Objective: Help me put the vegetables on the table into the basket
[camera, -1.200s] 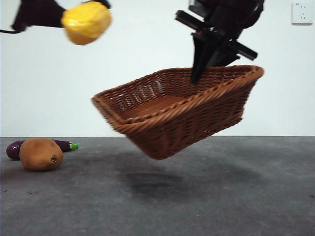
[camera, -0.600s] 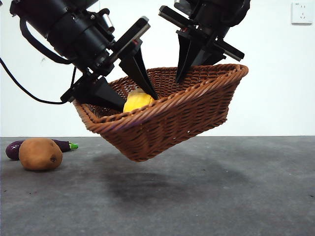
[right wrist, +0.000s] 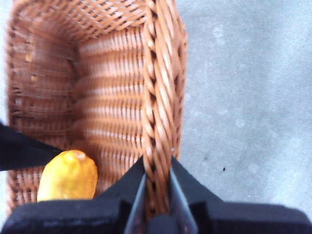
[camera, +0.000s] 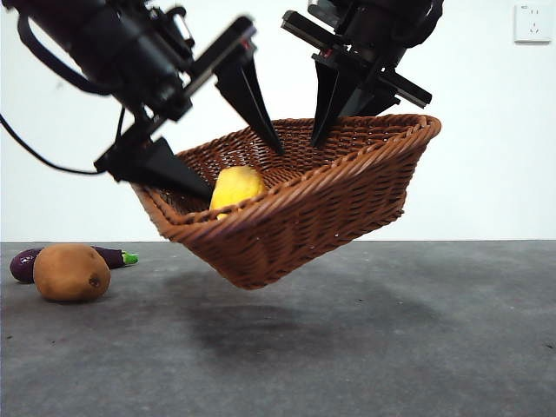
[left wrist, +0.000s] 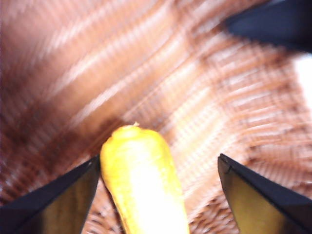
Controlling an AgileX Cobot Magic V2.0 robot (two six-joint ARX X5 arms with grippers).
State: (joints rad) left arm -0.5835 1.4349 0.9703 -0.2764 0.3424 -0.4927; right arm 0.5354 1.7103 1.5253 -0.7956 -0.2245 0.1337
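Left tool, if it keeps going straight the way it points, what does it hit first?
Probably the yellow vegetable lying between the open left tool, then the basket floor just behind it. Depth is blurred, so this is a best guess.

place: lab test bench | cues: bare white wall (camera: 486, 174); wall socket (camera: 532, 22); grey table (camera: 391, 347)

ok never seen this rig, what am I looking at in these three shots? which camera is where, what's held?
It is a two-armed table robot; each arm ends in two black jaws. One camera sits low at the table's edge; the other two ride on the wrists. The right gripper is clamped on the rim of the basket and holds it tilted, clear of the table. The left gripper hangs open over the basket, with the yellow vegetable lying inside between its jaws. The potato and the eggplant behind it lie on the table.
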